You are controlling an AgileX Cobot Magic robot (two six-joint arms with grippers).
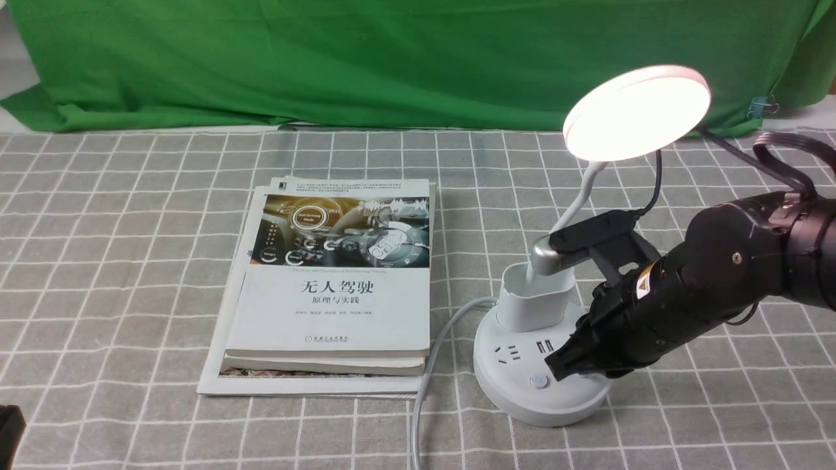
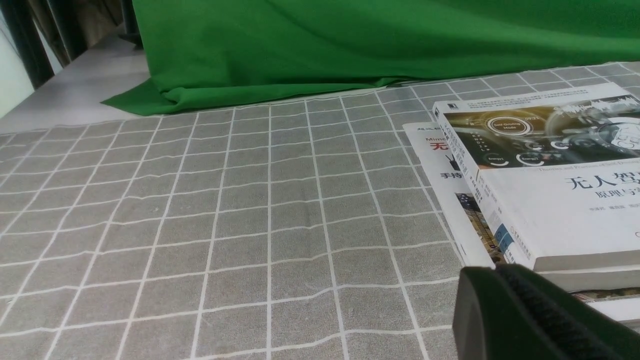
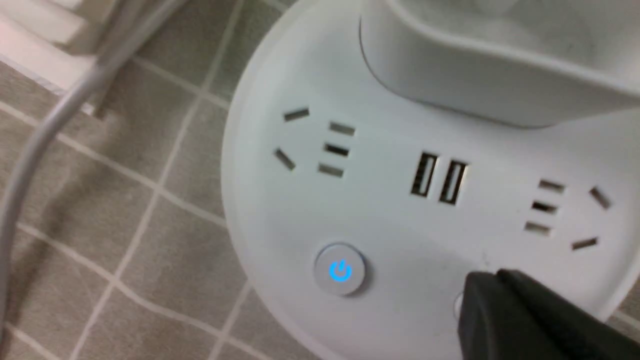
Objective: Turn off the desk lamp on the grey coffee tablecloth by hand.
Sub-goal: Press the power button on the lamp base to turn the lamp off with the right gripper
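The white desk lamp (image 1: 537, 365) stands on the grey coffee tablecloth (image 1: 117, 261) at the right, its round head (image 1: 637, 111) lit. Its base shows close in the right wrist view (image 3: 400, 220), with sockets, two USB ports and a round button with a blue power mark (image 3: 340, 270). My right gripper (image 1: 556, 367) is shut, its tip low over the base's front. In the right wrist view the tip (image 3: 482, 287) covers a second button whose rim just shows beside it. My left gripper (image 2: 492, 275) is shut and empty, held up over the cloth near the books.
A stack of books (image 1: 333, 281) lies left of the lamp, also in the left wrist view (image 2: 545, 185). The lamp's white cord (image 1: 424, 378) runs between books and base to the front edge. A green backdrop cloth (image 1: 366, 59) hangs behind.
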